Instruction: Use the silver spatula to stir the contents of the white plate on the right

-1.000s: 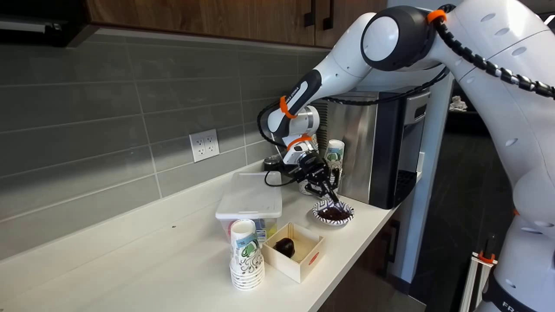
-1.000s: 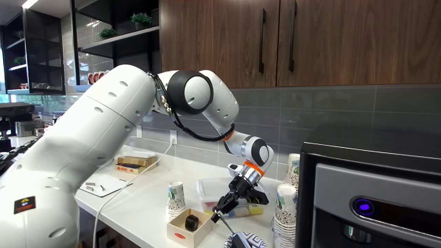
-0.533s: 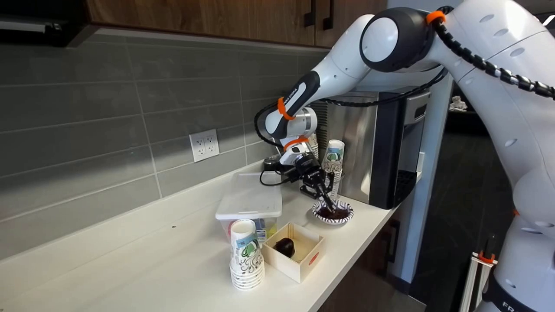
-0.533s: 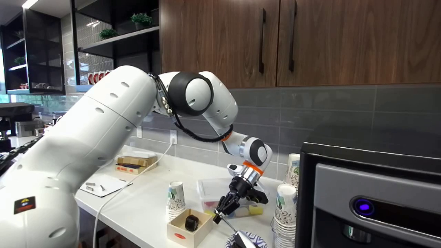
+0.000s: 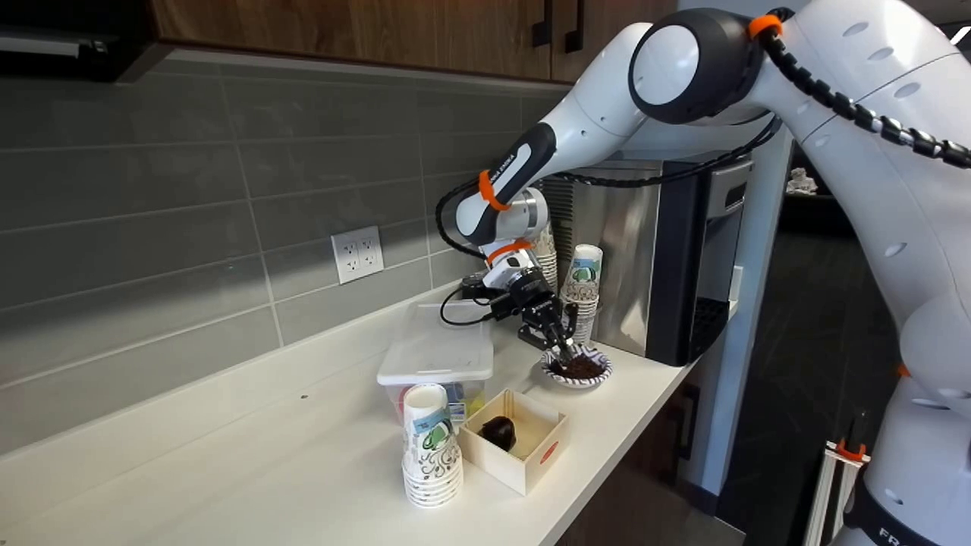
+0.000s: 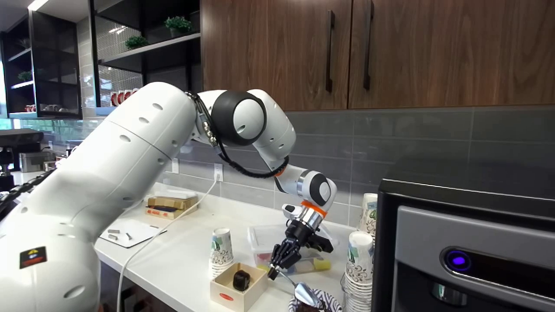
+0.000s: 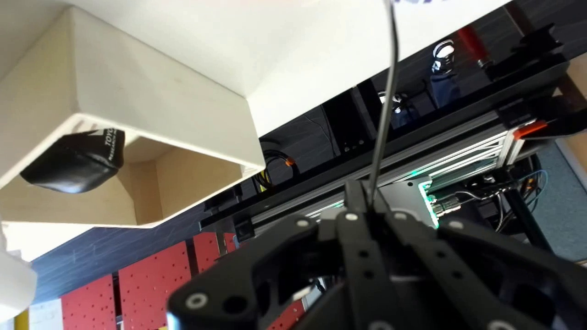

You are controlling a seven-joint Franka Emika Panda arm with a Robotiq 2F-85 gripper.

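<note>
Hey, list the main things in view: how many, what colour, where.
tiled wall: one, grey, background
counter: one, white, below tiled wall
white plate: one, white patterned, on counter
contents: uncountable, dark brown, in white plate
silver spatula: one, silver, head at white plate
wooden box: one, pale, on counter
black item: one, black, in wooden box
lidded container: one, translucent, on counter
machine: one, black and grey, on counter
cup stacks: three, white patterned, one by wooden box, two by machine
cabinet doors: at least two, brown, overhead
robot arm: one, mostly white, over counter
gripper: one, black, gripping silver spatula
</note>
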